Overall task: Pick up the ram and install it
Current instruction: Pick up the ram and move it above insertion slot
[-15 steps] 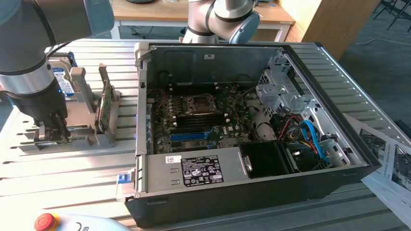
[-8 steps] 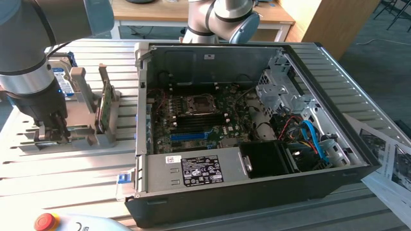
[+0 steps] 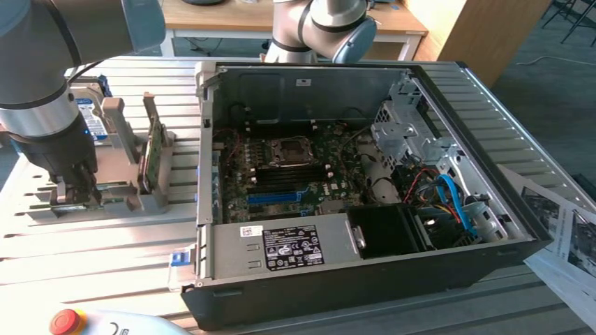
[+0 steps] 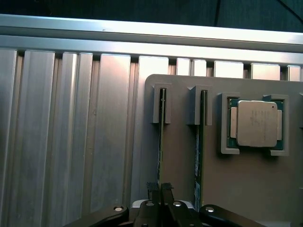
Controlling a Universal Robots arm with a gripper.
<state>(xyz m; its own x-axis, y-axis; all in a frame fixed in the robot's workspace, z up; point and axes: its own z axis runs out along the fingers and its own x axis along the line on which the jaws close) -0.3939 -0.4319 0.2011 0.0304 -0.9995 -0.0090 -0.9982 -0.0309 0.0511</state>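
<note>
Jaws: pinching ram | ram: thin green stick, edge-on, upright in holder

The arm is built of silver-grey tubes with pale blue-grey caps on its joints. A thin black cable runs along it above the hand. The hand is black with narrow fingers, and round silver screw heads sit just behind them.

The exterior view looks down steeply from high over the ribbed aluminium tabletop and the open black computer case. The wrist view looks straight down, close, past the black gripper — onto the grey plastic parts holder near the tabletop's edge, which both views share.
</note>
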